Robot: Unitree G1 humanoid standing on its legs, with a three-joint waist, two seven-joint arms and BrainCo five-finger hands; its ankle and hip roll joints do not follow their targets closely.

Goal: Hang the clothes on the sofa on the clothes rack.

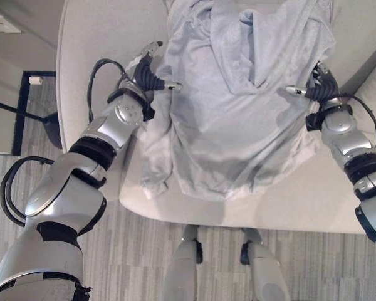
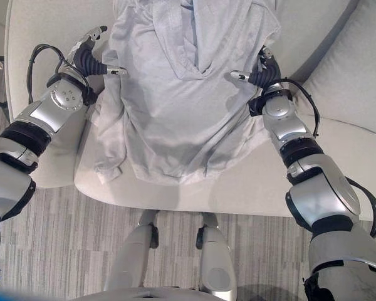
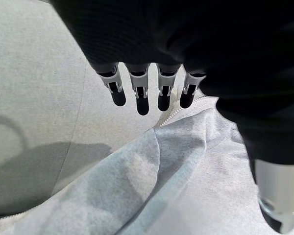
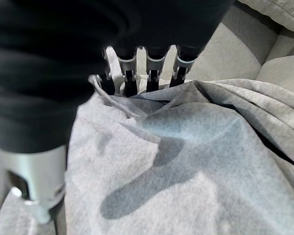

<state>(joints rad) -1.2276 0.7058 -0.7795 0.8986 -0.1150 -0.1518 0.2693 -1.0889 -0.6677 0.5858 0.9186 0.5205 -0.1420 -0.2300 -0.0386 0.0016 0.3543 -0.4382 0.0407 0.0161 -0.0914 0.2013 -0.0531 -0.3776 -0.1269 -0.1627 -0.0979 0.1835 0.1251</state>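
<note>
The grey hooded sweatshirt (image 1: 238, 106) lies spread on the sofa (image 1: 94, 56) between my two hands. My left hand (image 1: 149, 74) is at its one shoulder edge, fingers (image 3: 142, 95) straight and relaxed beside the cloth, holding nothing. My right hand (image 2: 261, 70) is at the other edge; its fingers (image 4: 152, 78) reach under the cloth and are also straight, with no grip yet. I think the risk is an uneven grasp: if one hand takes only a thin fold or the sleeve, the garment may slip or hang twisted when lifted.
</note>
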